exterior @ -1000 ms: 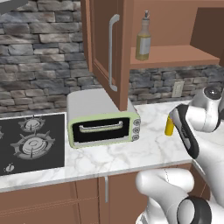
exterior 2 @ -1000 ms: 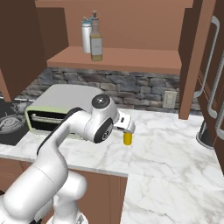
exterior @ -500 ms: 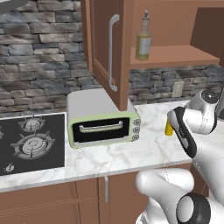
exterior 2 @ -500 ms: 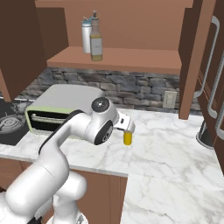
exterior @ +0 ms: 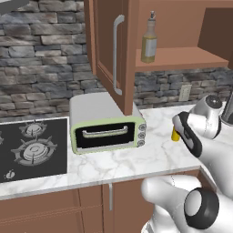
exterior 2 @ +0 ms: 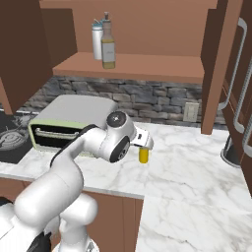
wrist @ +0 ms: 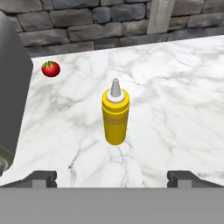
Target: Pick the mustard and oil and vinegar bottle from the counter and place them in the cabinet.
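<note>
Now we keep our spread, empty fingers [wrist: 112,177] centred on the mustard [wrist: 115,116], upright on the counter [wrist: 175,105], then descend and close around its body.

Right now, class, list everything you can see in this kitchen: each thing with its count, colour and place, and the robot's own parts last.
mustard: one, yellow, upright on the counter, ahead of the claw
oil bottle: one, olive, on the cabinet shelf
canister: one, white, behind the oil bottle
tomato: one, red, on the counter near the wall
toaster oven: one, pale green, on the counter
hob: one, black, left of the oven
outlet: one, beige, on the stone wall
claw: one, dark tips, open, short of the mustard
</note>
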You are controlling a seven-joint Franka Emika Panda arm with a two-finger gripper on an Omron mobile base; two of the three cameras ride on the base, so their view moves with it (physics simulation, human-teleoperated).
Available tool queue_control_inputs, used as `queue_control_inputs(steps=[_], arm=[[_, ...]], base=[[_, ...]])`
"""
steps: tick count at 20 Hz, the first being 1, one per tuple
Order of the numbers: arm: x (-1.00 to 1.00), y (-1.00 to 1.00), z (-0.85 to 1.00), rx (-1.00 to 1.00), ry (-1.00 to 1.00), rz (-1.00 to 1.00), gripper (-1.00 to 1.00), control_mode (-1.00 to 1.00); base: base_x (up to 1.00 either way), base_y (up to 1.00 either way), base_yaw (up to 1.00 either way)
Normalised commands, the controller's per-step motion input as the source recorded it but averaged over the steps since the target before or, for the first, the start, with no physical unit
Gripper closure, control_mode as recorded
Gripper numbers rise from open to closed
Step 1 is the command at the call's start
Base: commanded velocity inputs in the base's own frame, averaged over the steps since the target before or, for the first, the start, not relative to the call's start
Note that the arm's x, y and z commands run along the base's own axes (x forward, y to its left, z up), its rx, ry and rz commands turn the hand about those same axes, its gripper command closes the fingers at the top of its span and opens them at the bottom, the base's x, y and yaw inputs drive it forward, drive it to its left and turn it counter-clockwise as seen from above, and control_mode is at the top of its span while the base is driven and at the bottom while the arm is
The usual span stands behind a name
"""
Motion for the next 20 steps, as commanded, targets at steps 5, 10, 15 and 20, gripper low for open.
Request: queue_control_inputs(steps=[5, 10, 15, 20], arm=[[0.22, -0.1, -0.14, 0.0, 0.0, 0.0, -1.0, -1.0], [0.28, -0.07, -0.13, 0.0, 0.0, 0.0, -1.0, -1.0], [0.22, -0.04, -0.13, 0.0, 0.0, 0.0, -1.0, -1.0], [0.16, -0.05, -0.14, 0.0, 0.0, 0.0, -1.0, -1.0]], base=[[0.0, 0.0, 0.0], [0.0, 0.0, 0.0], [0.0, 0.0, 0.0], [0.0, 0.0, 0.0]])
